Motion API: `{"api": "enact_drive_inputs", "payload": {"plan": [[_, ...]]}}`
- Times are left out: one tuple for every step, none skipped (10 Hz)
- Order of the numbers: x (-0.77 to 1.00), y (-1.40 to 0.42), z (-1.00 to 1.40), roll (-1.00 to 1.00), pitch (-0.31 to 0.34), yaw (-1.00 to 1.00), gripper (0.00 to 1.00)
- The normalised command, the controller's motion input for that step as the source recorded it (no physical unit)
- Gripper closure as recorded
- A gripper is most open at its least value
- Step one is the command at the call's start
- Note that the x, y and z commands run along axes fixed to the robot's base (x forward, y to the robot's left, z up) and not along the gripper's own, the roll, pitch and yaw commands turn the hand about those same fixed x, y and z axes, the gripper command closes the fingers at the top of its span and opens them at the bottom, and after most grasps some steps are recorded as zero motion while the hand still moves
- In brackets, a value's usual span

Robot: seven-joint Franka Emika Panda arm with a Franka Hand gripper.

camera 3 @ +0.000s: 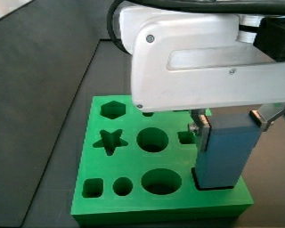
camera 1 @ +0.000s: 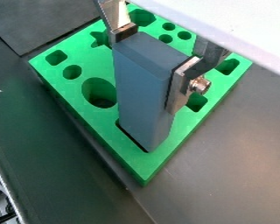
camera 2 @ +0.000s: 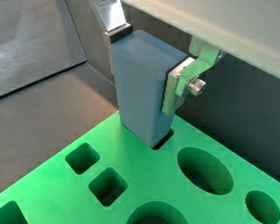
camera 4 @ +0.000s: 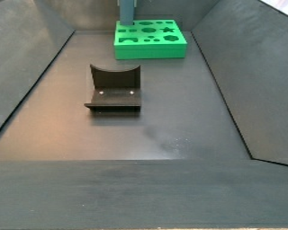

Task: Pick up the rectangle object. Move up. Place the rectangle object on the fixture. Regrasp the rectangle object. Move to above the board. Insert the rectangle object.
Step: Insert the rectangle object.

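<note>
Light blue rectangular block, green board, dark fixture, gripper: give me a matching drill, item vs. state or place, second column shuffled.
Items:
1. light blue rectangular block
2. bright green board with shaped holes
3. dark L-shaped fixture
4. gripper

States or places:
A. stands alone on the dark floor, nothing on it
B. upright, lower end in a slot at the board's edge
C. over the board, flat silver fingers closed on the block's sides
D. lies flat at the far end of the bin in a side view

Pairs: 1-B, 2-D, 3-A, 4-C
</note>
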Motion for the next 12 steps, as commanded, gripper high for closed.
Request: {"api": "enact_drive_inputs", "payload": {"plan": [[-0.1, 0.0, -0.17, 0.1, -0.019, -0.05, 1.0], [-0.16, 0.04, -0.2, 0.11, -0.023, -0.1, 1.0], [-0.11, 0.02, -0.22, 0.11, -0.026, -0.07, 1.0], [-0.09, 0.0, -0.18, 0.1, -0.024, -0.04, 1.0], [-0.02, 0.0, -0.27, 0.11, -0.066, 0.0, 1.0], [0.0, -0.17, -0.37, 0.18, -0.069, 0.0, 1.0], [0.0, -0.18, -0.33, 0.3, -0.009, 0.02, 1.0], [0.06, -0.23, -0.42, 0.38, -0.004, 0.08, 1.0], [0.2, -0.1, -0.57, 0.31, -0.051, 0.16, 1.0], [0.16, -0.14, -0.6, 0.3, -0.077, 0.13, 1.0], [0.0, 0.0, 0.0, -0.03, 0.0, 0.0, 1.0], [0.0, 0.0, 0.0, 0.0, 0.0, 0.0, 1.0]]}}
